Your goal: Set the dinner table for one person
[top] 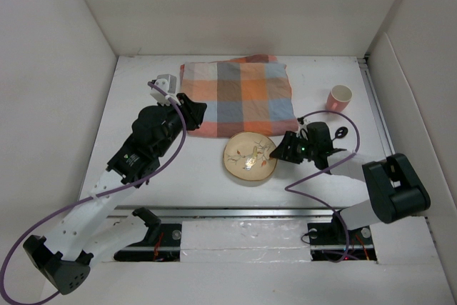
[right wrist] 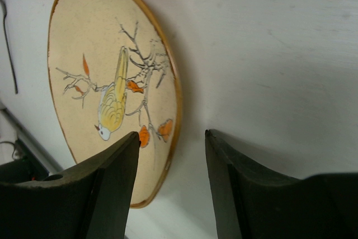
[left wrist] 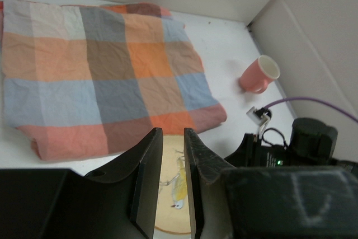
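Right gripper (top: pixel 277 153) reaches left, low over the dinner table (top: pixel 193 176), fingers spread apart at the plate (top: pixel 250 158) rim, holding nothing. Left gripper (top: pixel 191 113) stretches far toward the checked cloth (top: pixel 239 95), fingers nearly together, empty

Left arm reaches forward, left gripper (top: pixel 193 116) fingers (left wrist: pixel 148 177) nearly closed, narrow gap. Right arm bends leftward, right gripper (top: pixel 275 153) low, fingers (right wrist: pixel 112 186) parted wide.

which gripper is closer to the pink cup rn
Right. The right gripper sits at the plate's right edge, below and left of the pink cup. The left gripper is far off across the checked cloth, at its left edge.
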`<state>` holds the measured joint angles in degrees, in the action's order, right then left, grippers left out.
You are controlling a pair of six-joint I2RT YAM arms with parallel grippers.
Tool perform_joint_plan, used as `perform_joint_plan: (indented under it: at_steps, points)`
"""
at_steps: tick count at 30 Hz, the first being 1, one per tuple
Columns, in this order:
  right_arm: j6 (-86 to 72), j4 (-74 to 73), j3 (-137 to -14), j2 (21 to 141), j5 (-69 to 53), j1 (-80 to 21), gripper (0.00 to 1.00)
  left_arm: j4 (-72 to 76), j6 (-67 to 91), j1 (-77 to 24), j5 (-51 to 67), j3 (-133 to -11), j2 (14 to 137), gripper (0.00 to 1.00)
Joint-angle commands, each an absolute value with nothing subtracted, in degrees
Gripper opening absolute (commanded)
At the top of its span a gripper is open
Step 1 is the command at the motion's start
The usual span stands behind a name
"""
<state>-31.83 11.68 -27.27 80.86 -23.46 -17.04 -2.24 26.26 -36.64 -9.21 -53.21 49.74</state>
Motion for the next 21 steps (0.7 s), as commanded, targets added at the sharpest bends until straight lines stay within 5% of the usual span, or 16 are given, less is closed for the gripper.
perform_joint_plan:
  at_steps: [1,5,6,7,8,16,21]
  points:
    - [-32.52,18.27,-28.56,87.42,-27.94,-17.84,0.56,-9.30,17.68,-36.47,-6.85,-56.94,52.20,0.20]
    - [-34.36,23.11,-30.06,93.86,-32.25,-19.78,0.46,-7.04,16.26,-36.47,-8.70,-53.97,51.95,0.21]
    - [-34.89,24.16,-30.15,94.48,-32.60,-19.78,0.36,-6.94,16.26,-36.47,-8.18,-53.70,51.25,0.21]
    - [-35.85,25.13,-29.89,94.57,-32.61,-19.78,0.09,-7.20,16.26,-35.69,-7.74,-53.44,50.89,0.21]
    - [-36.29,25.40,-29.53,93.79,-32.17,-19.78,0.00,-7.29,16.35,-35.68,-8.69,-52.74,50.28,0.21]
    - [-39.54,17.68,-34.17,79.46,-33.58,-22.85,0.00,-6.42,16.17,-35.68,-13.80,-51.15,43.77,0.22]
    - [-39.64,16.79,-54.51,88.13,-33.84,-22.16,0.00,-6.77,16.00,-35.68,-14.06,-51.33,43.68,0.24]
